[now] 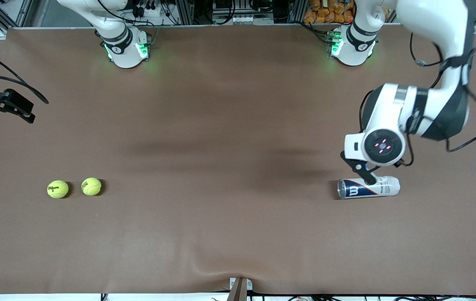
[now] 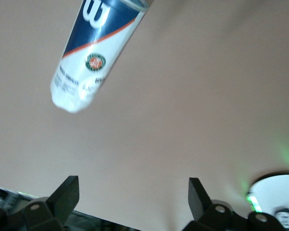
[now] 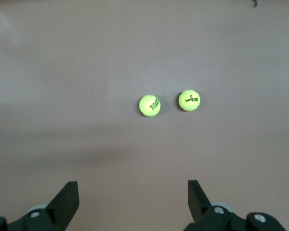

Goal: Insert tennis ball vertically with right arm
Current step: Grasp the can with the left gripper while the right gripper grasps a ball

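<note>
Lying nearest the front camera on the brown table (image 1: 229, 217) are two yellow-green tennis balls, side by side toward the right arm's end; the outer ball (image 1: 57, 189) shows dark Wilson lettering, and the inner ball (image 1: 91, 186) sits just beside it without touching; in the right wrist view the same pair appears, the inner ball (image 3: 149, 105) and the Wilson ball (image 3: 189, 100), with bare table around them. About level with the balls, toward the left arm's end, a ball can (image 1: 368, 187) lies on its side, blue and white with a red stripe and a large white W; its open mouth faces the middle of the table; the left wrist view shows the can (image 2: 94, 53) tilted across the frame. The left gripper (image 1: 363, 167) hangs high over the can, jaws spread wide and holding nothing; its fingers (image 2: 67, 195) stand well apart in its wrist view. The right gripper (image 3: 133, 202) moves over the table's edge at the right arm's end, jaws spread and empty; the black shape (image 1: 6, 106) at that edge is likely its hand.
</note>
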Controlling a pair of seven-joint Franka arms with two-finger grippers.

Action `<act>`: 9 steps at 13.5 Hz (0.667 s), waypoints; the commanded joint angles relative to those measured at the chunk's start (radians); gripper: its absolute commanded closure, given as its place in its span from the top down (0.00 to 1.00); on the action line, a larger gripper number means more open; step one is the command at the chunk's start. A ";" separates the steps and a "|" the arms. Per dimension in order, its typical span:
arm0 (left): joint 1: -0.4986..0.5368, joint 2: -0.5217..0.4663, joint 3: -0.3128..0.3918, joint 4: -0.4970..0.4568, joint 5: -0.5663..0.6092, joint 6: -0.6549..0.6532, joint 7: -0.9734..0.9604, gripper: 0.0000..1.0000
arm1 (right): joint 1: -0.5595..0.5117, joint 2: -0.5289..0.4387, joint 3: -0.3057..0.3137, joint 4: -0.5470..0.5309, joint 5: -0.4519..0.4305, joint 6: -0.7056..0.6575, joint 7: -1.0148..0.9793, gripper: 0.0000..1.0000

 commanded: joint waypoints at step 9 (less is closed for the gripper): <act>0.082 0.227 0.000 0.019 0.099 0.288 0.324 1.00 | -0.064 0.013 0.000 -0.441 0.000 0.481 -0.025 1.00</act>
